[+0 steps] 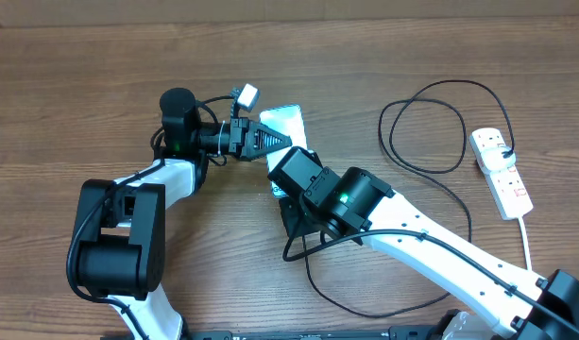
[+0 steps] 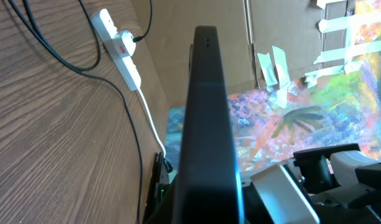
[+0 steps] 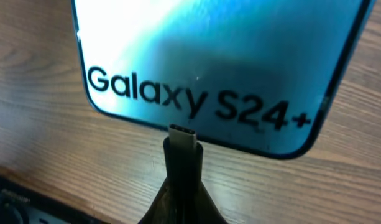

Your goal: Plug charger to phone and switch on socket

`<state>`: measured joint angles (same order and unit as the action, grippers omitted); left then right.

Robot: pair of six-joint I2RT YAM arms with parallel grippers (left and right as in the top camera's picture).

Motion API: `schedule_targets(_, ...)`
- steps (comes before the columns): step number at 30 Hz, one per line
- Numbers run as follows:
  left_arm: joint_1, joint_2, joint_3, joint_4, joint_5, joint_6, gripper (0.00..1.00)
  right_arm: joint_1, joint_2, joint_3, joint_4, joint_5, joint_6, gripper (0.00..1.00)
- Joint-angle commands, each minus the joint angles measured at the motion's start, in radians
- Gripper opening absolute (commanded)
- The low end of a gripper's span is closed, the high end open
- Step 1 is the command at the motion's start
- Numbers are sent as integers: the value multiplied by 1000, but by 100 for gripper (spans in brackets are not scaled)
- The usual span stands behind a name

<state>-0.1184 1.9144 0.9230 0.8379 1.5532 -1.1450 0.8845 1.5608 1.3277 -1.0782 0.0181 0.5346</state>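
Holding the phone (image 1: 285, 121) up off the table (image 1: 81, 76) just above the middle of the overhead frame, the left gripper (image 1: 267, 140) is clenched on its left edge. In the left wrist view the phone shows edge-on, a dark slab running up the centre of the picture. The right gripper (image 3: 181, 194) is closed around the charger (image 3: 182, 138) just behind its small plug tip. That tip points up at the phone's bottom edge, under the "Galaxy S24+" lettering in the right wrist view. It overlaps the edge in the picture, but I cannot tell whether it is touching or already seated (the angle hides the port).

From the right gripper the thin black cable runs down and around the lower middle of the overhead frame. It then loops through the upper right to the socket (image 1: 502, 170), a white strip lying at the right edge of the frame. A white plug head sits in the socket's upper end, beside a red switch mark.
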Motion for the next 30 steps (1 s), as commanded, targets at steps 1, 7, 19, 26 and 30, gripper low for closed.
schedule_targets(1, -5, -9, 8, 4, 26, 22, 4, -3, -5, 25, -4, -38, -8, 4)
schedule_targets(7, -5, -9, 8, 4, 18, 14, 4, -3, 0, 19, -7, -70, -8, 4)
schedule_targets(19, -5, -9, 8, 4, 0, -58, 4, -3, 2, 18, -26, -73, 0, 4)
schedule_targets(26, -5, -9, 8, 4, 0, -113, 4, -3, 3, 18, -31, -73, 0, 4)
schedule_targets(30, -5, -9, 8, 4, 1, -117, 4, -3, 4, 18, -31, -72, 0, 4)
